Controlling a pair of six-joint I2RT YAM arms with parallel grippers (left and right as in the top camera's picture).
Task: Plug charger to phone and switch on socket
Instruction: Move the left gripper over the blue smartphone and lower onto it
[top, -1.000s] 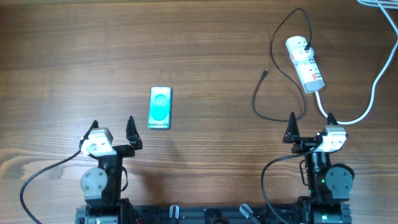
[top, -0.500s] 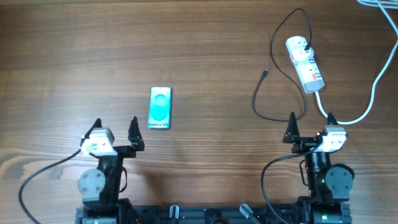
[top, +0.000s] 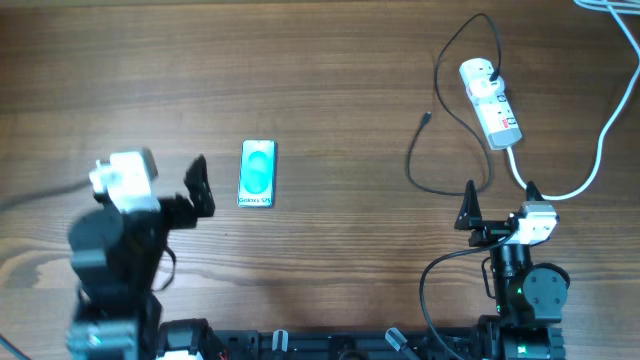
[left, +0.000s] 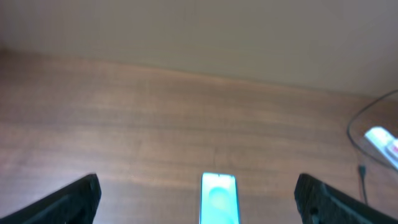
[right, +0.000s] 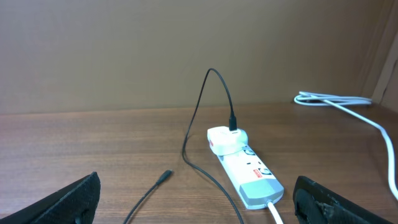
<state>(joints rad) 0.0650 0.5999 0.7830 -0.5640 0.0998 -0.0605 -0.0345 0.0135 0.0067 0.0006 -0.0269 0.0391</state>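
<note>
The phone (top: 258, 173) lies flat on the wooden table, blue-teal screen up, "Galaxy S25" text at its near end. My left gripper (top: 165, 186) is open and empty, raised just left of the phone; in the left wrist view the phone (left: 219, 198) lies ahead between the open fingers (left: 198, 183). The socket (top: 491, 106) lies at the far right with the charger's white plug head (top: 478, 72) in it. The black cable (top: 410, 160) loops to a loose tip (top: 427, 118). My right gripper (top: 498, 205) is open and empty, nearer than the socket (right: 247, 172) and tip (right: 166, 176).
The socket's thick white cord (top: 600, 150) curves off to the far right edge and shows in the right wrist view (right: 336, 101). Both arm bases stand at the table's front edge. A plain wall runs behind the table.
My left arm has lifted and swung forward and to the left, toward the phone's level. The right arm, phone, cable and socket have not moved.
</note>
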